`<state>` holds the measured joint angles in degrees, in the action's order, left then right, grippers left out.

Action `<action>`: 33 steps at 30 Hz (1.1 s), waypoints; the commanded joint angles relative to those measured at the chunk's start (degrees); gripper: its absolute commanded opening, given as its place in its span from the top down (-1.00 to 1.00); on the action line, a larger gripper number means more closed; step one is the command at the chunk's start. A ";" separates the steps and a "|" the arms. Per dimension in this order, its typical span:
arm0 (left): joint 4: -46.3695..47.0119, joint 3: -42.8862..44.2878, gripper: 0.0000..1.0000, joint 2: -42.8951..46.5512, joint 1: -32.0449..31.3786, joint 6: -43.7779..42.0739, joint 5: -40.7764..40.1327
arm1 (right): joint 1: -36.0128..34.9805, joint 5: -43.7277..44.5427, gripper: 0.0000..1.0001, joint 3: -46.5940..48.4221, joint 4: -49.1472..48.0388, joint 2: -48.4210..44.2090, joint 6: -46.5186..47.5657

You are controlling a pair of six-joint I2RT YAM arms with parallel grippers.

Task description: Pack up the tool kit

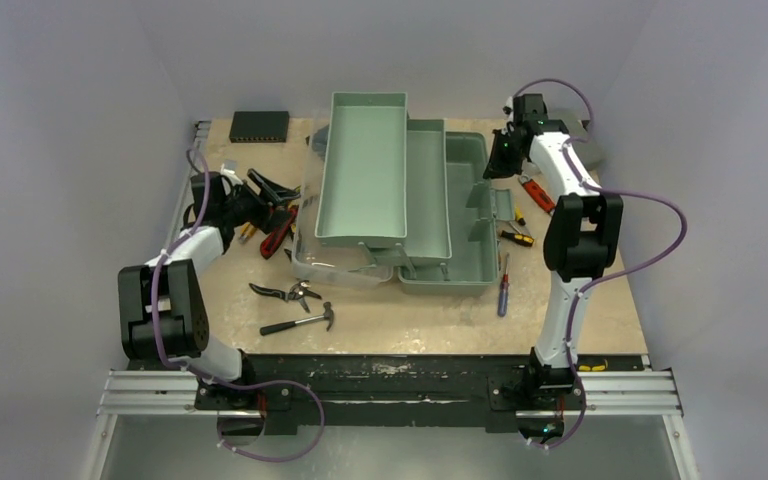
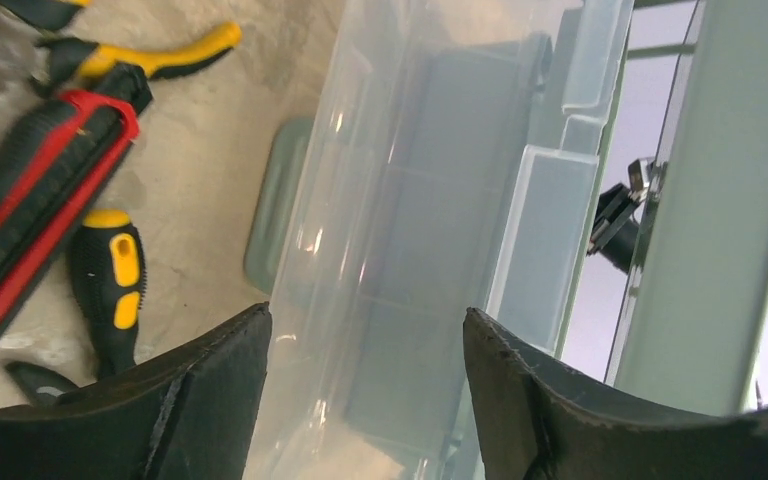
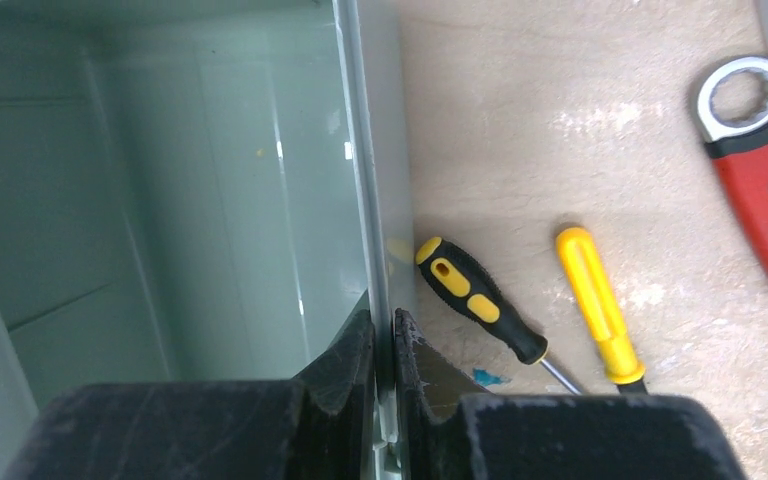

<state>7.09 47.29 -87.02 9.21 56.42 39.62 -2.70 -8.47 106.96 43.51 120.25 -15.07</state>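
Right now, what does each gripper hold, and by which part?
Right gripper pinches the green toolbox by the rim of its side wall. Left gripper is open, holding nothing.

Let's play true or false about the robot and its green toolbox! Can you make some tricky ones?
1. The toolbox is open. True.
2. The hammer is inside the toolbox. False: it lies on the table, in front of the box.
3. The right gripper pinches the toolbox's wall. True.
4. The left gripper is shut tight. False: its jaws stand wide open, facing the clear lid.
5. The black-and-yellow screwdriver lies on the table, outside the toolbox. True.
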 commanded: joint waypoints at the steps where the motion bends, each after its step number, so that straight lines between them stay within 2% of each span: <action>1: 4.03 -0.11 -0.35 -0.54 -3.12 0.40 3.40 | 1.84 1.24 1.00 5.32 0.35 1.00 -0.13; 7: 2.31 -0.79 -0.33 2.36 -4.92 -0.50 2.31 | 2.52 0.50 1.00 7.63 1.10 2.53 -0.26; 11: -4.38 -1.16 -0.40 8.53 -4.18 -3.82 -5.78 | 2.52 -0.84 1.00 6.48 0.21 1.58 -0.88; 13: -6.86 -0.98 -0.44 11.89 -4.15 -5.31 -10.25 | 2.53 -1.06 0.93 5.58 -0.35 0.60 -1.35; 16: -12.24 -0.53 -0.54 16.50 -4.14 -6.96 -16.20 | 2.52 -0.89 0.64 4.75 -0.64 -1.31 -2.18; 19: -18.49 1.40 -0.70 20.52 -4.17 -10.33 -23.20 | 2.57 -1.32 0.11 3.37 -1.36 -4.06 -3.33; 23: -29.19 4.25 -1.00 25.27 -4.13 -12.97 -35.62 | 2.52 -1.71 -0.42 -0.31 -3.75 -8.99 -4.56; 26: -34.37 4.71 -1.00 27.62 -4.14 -11.32 -43.13 | 2.52 -1.17 -0.77 -3.24 -5.55 -13.02 -5.71; 28: -35.57 4.39 -1.00 28.49 -4.12 -10.03 -44.61 | 2.52 0.15 -0.95 -5.74 -6.44 -15.82 -6.63; 33: -35.28 2.27 -0.97 28.93 -4.15 -7.13 -44.12 | 2.52 1.61 -0.98 -14.52 -12.28 -25.85 -9.91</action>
<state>-26.20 49.93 -58.67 4.84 47.48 -1.15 -0.32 -8.47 98.41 37.67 102.00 -21.52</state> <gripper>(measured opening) 0.993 0.987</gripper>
